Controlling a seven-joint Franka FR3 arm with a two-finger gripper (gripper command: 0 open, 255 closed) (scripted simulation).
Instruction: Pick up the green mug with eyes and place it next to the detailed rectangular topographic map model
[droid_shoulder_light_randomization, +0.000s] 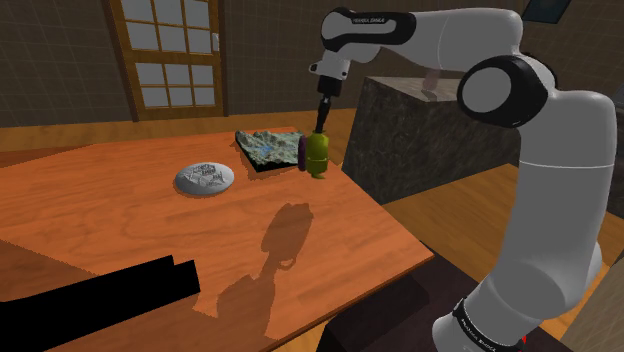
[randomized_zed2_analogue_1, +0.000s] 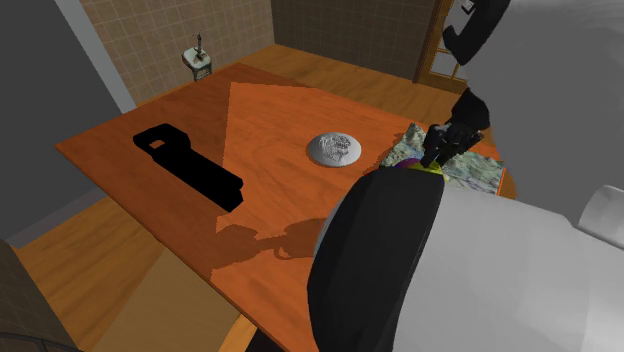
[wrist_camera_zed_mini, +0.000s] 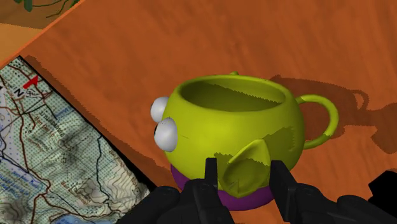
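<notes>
1. Map model (wrist_camera_zed_mini: 57, 159), wrist view: a printed sheet of contour lines and fine dark strokes. Near one corner a red mark (wrist_camera_zed_mini: 30, 82) stands with small dark characters just beside it. One of them resembles an "N", but they cannot be read with certainty.
2. Arm (droid_shoulder_light_randomization: 560, 130), shoulder view: a row of small pale lettering runs along the black band (droid_shoulder_light_randomization: 365, 20) near the hand. It cannot be read.
3. Black ring (droid_shoulder_light_randomization: 478, 330) at the foot of the arm, shoulder view: a row of small pale lettering that cannot be read.
</notes>
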